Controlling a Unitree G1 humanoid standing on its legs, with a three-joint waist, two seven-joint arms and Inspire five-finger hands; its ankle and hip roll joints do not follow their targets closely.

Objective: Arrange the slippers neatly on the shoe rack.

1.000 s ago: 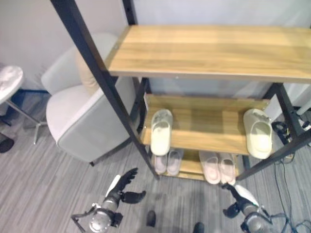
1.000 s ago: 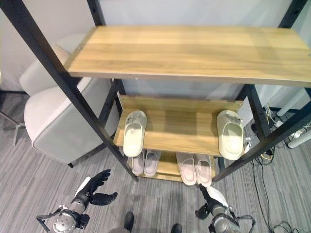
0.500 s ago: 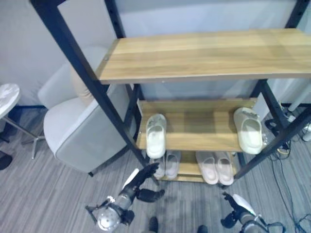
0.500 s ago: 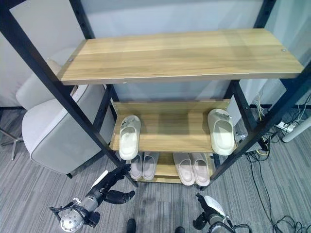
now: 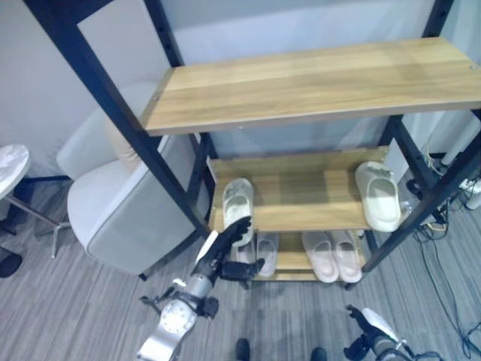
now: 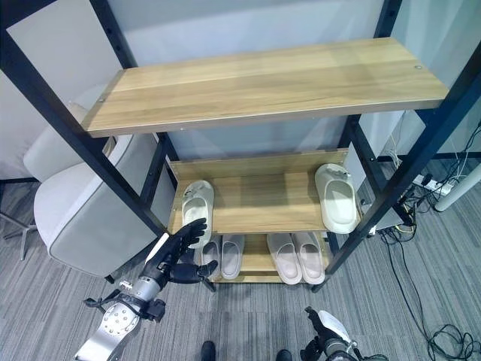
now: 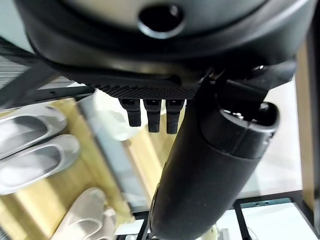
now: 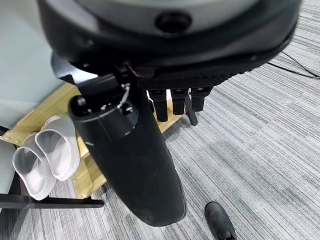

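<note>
On the rack's middle shelf (image 5: 301, 195) lie two cream slippers, one at the left end (image 5: 237, 201) and one at the right end (image 5: 379, 197), far apart. My left hand (image 5: 225, 248) is open, its straight fingers reaching up to the shelf's front edge just below the left slipper (image 7: 112, 117). It holds nothing. Two pale pink pairs sit on the bottom shelf, one on the left (image 5: 257, 252) and one on the right (image 5: 332, 256). My right hand (image 5: 372, 331) hangs low above the carpet in front of the rack, open and empty, with the right pink pair (image 8: 45, 155) beyond it.
The wide top shelf (image 5: 316, 79) is bare. Black slanted posts (image 5: 128, 128) frame the rack at both sides. A grey armchair (image 5: 120, 203) stands close on the left, with a small round table (image 5: 11, 162) beyond it. Cables (image 5: 451, 226) lie on the floor at the right.
The camera has shifted. My left hand has risen from near the floor to the front of the middle shelf by the left cream slipper. The right hand stays low.
</note>
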